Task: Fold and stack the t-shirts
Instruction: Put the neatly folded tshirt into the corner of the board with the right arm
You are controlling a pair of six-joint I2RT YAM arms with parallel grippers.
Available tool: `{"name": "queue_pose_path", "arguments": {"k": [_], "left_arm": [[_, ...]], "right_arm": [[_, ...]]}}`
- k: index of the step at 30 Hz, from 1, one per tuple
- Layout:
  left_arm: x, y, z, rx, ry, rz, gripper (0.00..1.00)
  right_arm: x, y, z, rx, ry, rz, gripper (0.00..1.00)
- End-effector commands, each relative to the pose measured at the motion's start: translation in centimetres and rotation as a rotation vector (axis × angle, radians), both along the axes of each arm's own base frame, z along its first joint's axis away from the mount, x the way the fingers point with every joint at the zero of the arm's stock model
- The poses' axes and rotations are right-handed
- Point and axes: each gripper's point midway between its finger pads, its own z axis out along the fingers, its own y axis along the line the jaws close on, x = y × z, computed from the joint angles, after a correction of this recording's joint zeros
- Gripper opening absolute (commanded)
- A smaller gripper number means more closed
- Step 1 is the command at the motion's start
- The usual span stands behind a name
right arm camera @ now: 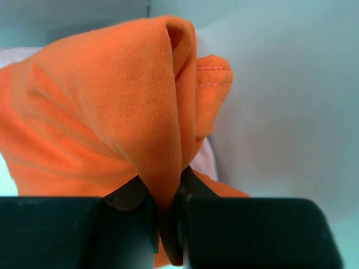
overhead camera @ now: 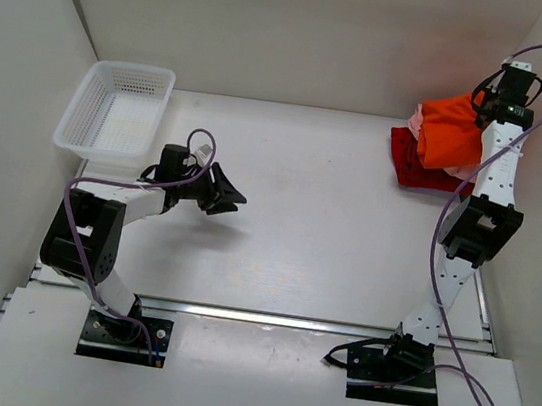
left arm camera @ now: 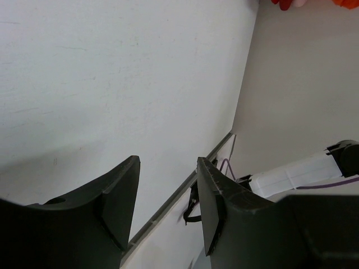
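The orange t-shirt (right arm camera: pixel 101 106) is caught in a fold between the fingers of your right gripper (right arm camera: pixel 166 196). Those fingers are pressed together on the cloth, with nothing but the fabric between them. Above the fingertips the cloth rises in a bunched peak, and a stitched hem (right arm camera: pixel 213 77) shows just to the right of the fold. Behind the orange cloth, the light pink shirt (overhead camera: pixel 420 118) shows in the right wrist view as a pale sliver at the left edge and again just to the right of the fingers. From above, the pink one lies against the orange one on the side facing your other arm. The dark red shirt (overhead camera: pixel 419 171) is spread under both of them on the table (overhead camera: pixel 328 231), below the gripper and on its near side. Your left gripper (left arm camera: pixel 165 196) is well apart from all three shirts. Its fingers stand apart with nothing between them and only bare table surface ahead of them. The tips do not touch the table. Far beyond those fingertips, scraps of red and orange cloth show at the top edge of the left wrist view. The white mesh basket (overhead camera: pixel 133 69) sits behind the left fingers and off to their left, near the wrist.
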Motion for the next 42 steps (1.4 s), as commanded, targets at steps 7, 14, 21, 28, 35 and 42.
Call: {"name": "queue_pose_path", "arguments": {"k": [7,14,21,28,35,42], "left_arm": [[0.4,0.0,1.3,0.02,-0.049,-0.011,0.56],[0.4,-0.2,1.9,0.011,-0.068,-0.035,0.98],[0.0,-0.3,3.7,0.081,-0.153,-0.097,0.98],[-2.4,-0.3,6.4,0.222,-0.328,-0.152,0.99],[-6.6,-0.2,9.9,0.342,-0.495,-0.195,0.98],[-9.1,2.1,11.9,0.287,-0.58,-0.109,0.99]], "right_arm": [[3.0,-0.2,-0.8,0.086,-0.111,-0.054,0.07],[0.7,0.2,5.4,-0.076,-0.171,-0.231,0.93],[-6.4,8.7,12.6,-0.023,-0.239,-0.169,0.99],[-15.6,16.9,2.5,0.291,-0.175,-0.009,0.99],[-18.4,18.3,4.1,0.314,-0.17,0.055,0.99],[-20.2,18.8,5.2,0.346,-0.204,0.102,0.99]]}}
